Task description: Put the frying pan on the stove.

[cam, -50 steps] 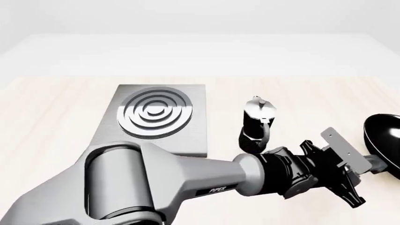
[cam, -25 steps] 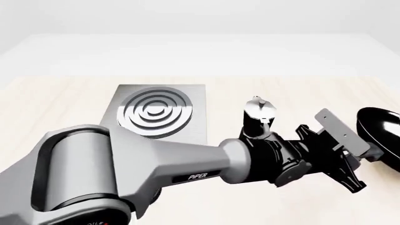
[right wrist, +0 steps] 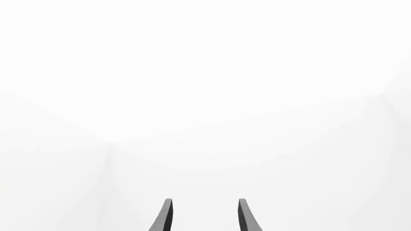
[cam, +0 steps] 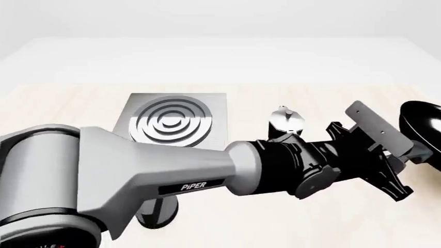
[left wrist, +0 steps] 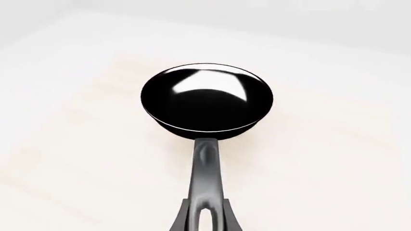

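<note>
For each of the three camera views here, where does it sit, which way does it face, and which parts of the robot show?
Front view: behind and above the arms, looking forward over the stove, moka pot and left gripper.
Left wrist view: behind the left gripper, looking along the frying pan handle it clamps.
Right wrist view: behind the open right gripper, facing blank white.
Front and left wrist views share the frying pan.

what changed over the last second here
The left arm swung and rose, carrying the left gripper and the frying pan up off the table at the right edge; the fingers clamp its handle. The stove and moka pot stayed put. The right gripper is open on blank white.
</note>
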You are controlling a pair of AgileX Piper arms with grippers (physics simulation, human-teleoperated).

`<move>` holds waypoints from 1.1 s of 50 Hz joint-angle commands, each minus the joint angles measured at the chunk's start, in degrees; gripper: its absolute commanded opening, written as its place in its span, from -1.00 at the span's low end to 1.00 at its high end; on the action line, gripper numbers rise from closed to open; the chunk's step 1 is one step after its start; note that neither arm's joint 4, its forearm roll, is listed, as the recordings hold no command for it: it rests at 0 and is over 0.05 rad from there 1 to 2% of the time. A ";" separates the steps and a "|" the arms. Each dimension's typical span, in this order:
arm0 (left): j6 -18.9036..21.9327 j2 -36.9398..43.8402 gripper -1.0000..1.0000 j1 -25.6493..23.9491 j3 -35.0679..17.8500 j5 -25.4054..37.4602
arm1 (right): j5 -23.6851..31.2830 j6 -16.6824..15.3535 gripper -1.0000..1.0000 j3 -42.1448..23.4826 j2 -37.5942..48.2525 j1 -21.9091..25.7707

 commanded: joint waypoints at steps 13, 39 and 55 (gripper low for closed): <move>1.70 -6.69 -1.00 2.25 0.72 -2.30 | 0.02 -0.26 1.00 0.10 0.00 0.21; 2.73 -12.45 -1.00 5.74 4.06 -4.35 | 0.05 -0.63 1.00 0.23 0.00 0.37; 2.87 -16.00 -1.00 8.14 6.16 -5.60 | 0.08 -0.86 1.00 0.36 0.00 0.38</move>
